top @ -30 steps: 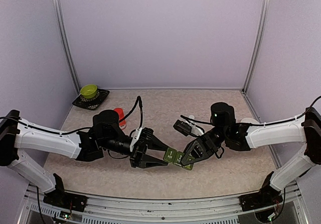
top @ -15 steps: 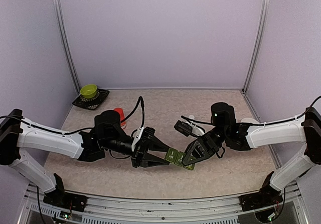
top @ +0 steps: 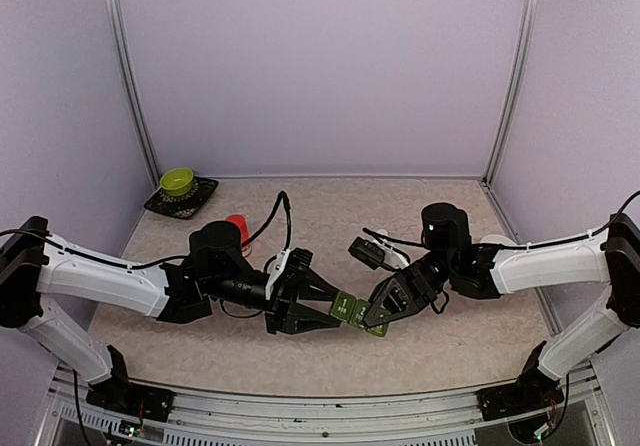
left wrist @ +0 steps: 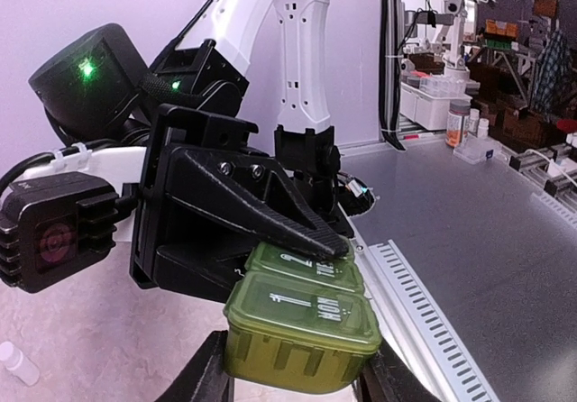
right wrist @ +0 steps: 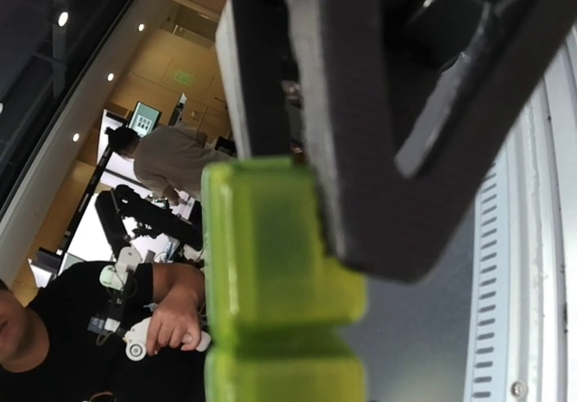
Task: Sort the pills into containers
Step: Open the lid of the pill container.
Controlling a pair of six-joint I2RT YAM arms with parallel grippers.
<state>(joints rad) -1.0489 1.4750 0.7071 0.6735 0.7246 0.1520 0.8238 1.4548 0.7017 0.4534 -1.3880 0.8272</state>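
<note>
The green containers (top: pixel 352 311) are at the near middle of the surface (top: pixel 330 216), held between the two arms with the visible lids down. The right jaws are clamped on the strip's right end. The left jaws stand apart around its left compartment; whether they press on it I cannot tell

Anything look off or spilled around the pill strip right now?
Nothing spilled or broken. The containers are clamped by the right gripper, with the left gripper straddling the other end. Both visible lids are shut.
</note>
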